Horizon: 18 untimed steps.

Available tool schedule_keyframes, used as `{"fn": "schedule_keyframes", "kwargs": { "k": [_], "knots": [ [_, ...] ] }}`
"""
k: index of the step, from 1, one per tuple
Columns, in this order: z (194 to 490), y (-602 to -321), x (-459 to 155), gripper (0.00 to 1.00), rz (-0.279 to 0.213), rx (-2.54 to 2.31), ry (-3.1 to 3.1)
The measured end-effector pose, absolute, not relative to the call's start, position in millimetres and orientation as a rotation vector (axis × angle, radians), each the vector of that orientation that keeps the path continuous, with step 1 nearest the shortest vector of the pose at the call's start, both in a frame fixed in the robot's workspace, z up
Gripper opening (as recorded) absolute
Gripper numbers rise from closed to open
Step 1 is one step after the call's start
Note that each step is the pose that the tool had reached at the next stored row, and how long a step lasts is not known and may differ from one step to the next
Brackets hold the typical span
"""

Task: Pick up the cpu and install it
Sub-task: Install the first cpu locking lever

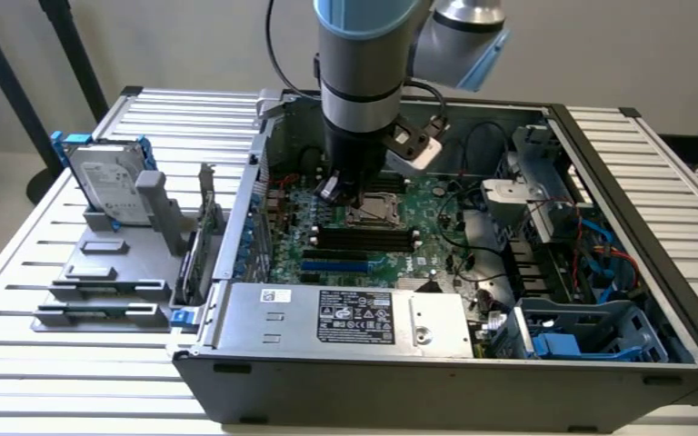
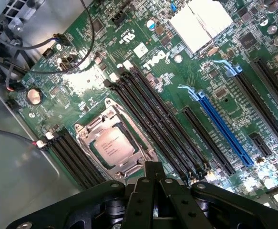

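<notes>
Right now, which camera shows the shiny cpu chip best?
The wrist view: the cpu sits in its socket on the motherboard, its silver top plainly visible. In the exterior view, the arm partly blocks the socket, so the chip is hard to make out.

"DELL" in white letters on the green motherboard, beside the black memory slots in the wrist view. Small white sticker near it, print too small to read. Faint markings on the cpu lid, illegible. White and black labels on the power supply, text unreadable.
</notes>
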State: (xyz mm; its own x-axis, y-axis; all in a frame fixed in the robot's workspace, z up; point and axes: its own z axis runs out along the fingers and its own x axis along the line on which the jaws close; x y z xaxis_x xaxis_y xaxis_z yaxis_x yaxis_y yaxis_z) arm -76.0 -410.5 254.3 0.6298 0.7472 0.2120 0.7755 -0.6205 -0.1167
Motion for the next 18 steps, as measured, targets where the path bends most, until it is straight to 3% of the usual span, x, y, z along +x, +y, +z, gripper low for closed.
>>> {"fn": "schedule_keyframes", "kwargs": {
  "k": [18],
  "knots": [
    [222.6, -404.7, -90.2, 0.11, -0.226, -2.659, -1.253]
  ]
}}
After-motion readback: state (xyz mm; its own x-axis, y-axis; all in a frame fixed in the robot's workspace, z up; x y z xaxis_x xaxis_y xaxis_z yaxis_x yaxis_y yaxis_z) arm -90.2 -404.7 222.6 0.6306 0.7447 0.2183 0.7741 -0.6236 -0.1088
